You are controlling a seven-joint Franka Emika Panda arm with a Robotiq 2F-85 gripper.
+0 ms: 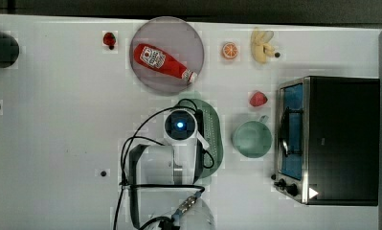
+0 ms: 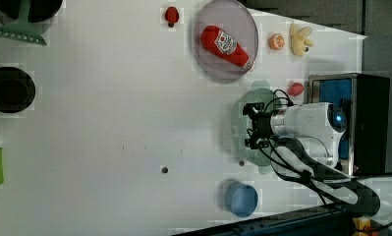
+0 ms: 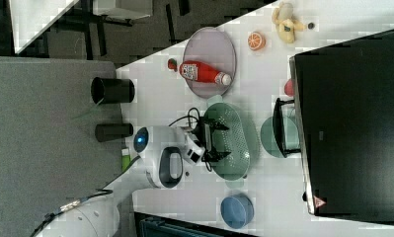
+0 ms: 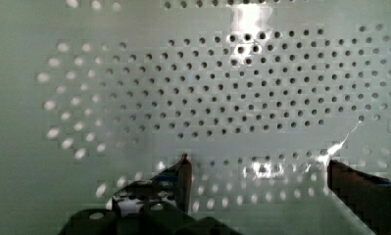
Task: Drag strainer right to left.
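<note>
Pale green plastic strainer (image 3: 234, 143) lying mid-tabletop, directly beneath the gripper (image 3: 215, 141), between the grey plate (image 1: 167, 53) toward the far edge and the robot base at the near edge; green mug (image 1: 252, 139) just beside it on the top view's right; long axis running far edge to near edge, crosswise to the drag; fingers (image 4: 183, 171) spread wide, pinching nothing, poised over the perforated centre, contact not discernible; judged: drop into the bowl, then pull toward the top view's left edge, away from the mug.

White tabletop (image 1: 59, 143), grey panel (image 3: 41, 123) beside it, dark floor beyond in the right view.
</note>
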